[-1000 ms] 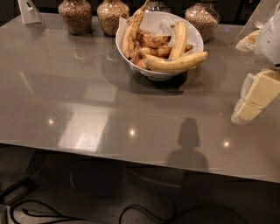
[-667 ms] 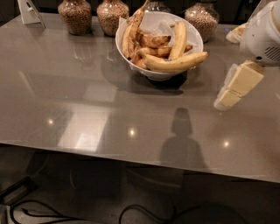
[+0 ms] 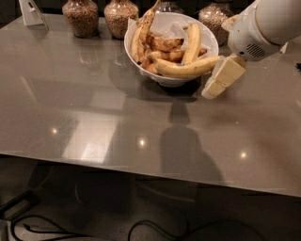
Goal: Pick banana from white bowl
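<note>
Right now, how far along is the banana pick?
Done: approach only; the gripper hangs just right of the white bowl, by the tip of the banana. In hand: nothing; the banana lies across the bowl's front. Left: grasp and lift it out.

Nothing here can be read from where I stand. The small white stand in the upper left corner of the frame has a dark mark on it (too small to make out). The brown jars along the top edge, the white bowl and the robot's hand, right of centre just beside the bowl, show no legible lettering.
</note>
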Robot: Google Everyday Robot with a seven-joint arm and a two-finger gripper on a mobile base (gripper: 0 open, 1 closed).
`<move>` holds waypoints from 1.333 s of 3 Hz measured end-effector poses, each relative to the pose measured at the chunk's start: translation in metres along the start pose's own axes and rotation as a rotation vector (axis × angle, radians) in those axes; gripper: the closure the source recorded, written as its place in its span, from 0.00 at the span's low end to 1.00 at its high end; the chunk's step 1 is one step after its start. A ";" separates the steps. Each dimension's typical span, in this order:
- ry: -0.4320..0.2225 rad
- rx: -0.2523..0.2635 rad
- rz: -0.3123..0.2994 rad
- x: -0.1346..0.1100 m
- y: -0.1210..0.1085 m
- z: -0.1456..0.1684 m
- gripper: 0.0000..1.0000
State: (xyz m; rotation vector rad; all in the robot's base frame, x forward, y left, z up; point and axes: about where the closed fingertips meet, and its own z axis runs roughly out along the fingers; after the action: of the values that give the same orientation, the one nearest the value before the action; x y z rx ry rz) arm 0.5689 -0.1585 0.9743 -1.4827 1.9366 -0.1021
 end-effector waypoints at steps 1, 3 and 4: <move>0.029 0.058 -0.097 -0.024 -0.010 0.028 0.00; 0.068 0.088 -0.130 -0.016 -0.018 0.026 0.00; 0.027 0.090 -0.092 -0.016 -0.025 0.040 0.00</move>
State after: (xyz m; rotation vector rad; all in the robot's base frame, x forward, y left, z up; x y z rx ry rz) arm 0.6141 -0.1394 0.9628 -1.5175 1.8604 -0.2484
